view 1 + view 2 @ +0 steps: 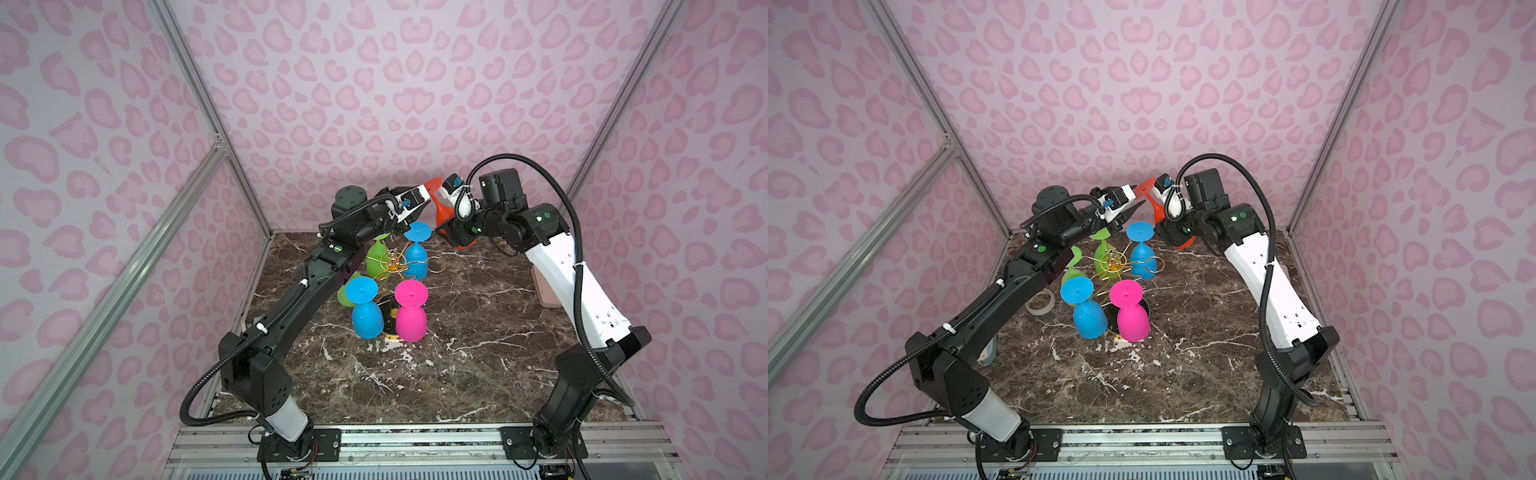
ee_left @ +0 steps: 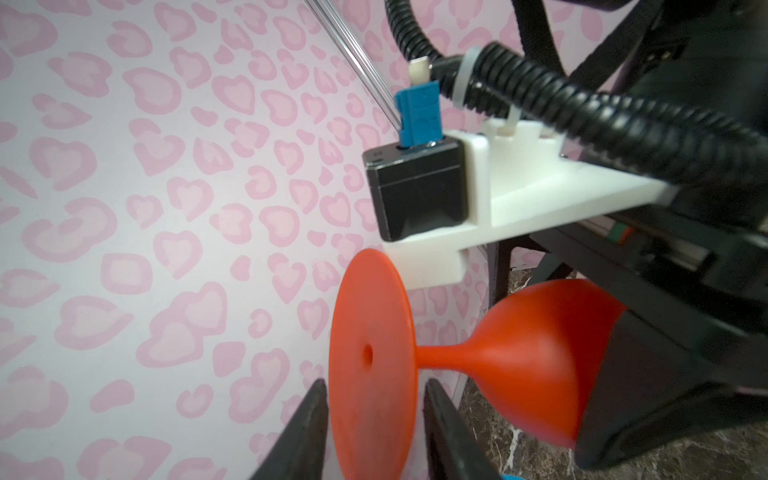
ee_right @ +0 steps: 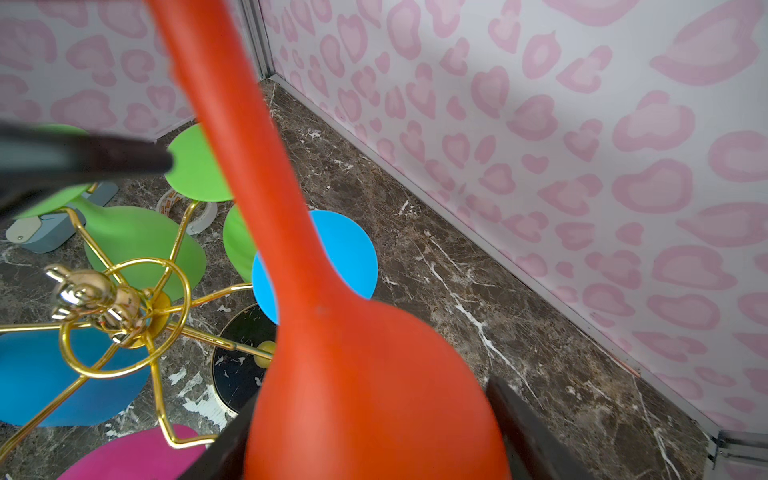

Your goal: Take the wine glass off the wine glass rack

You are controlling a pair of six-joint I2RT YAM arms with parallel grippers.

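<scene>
In both top views the orange-red plastic wine glass [image 1: 441, 212] hangs tilted, clear above the thin gold wire rack [image 1: 392, 262], which carries five other coloured glasses [image 1: 410, 320]. In the left wrist view the left gripper [image 2: 374, 399] stands parted astride the glass's round foot, not yet pinching. In the right wrist view the right gripper [image 3: 374, 436] clamps the bowl; handing over to the left gripper seems next.

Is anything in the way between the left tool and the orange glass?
Nothing visible is. In the left wrist view the left tool's fingers sit on either side of the orange wine glass's round foot, with nothing between. The right tool holds its bowl, clear of the wine glass rack.
</scene>
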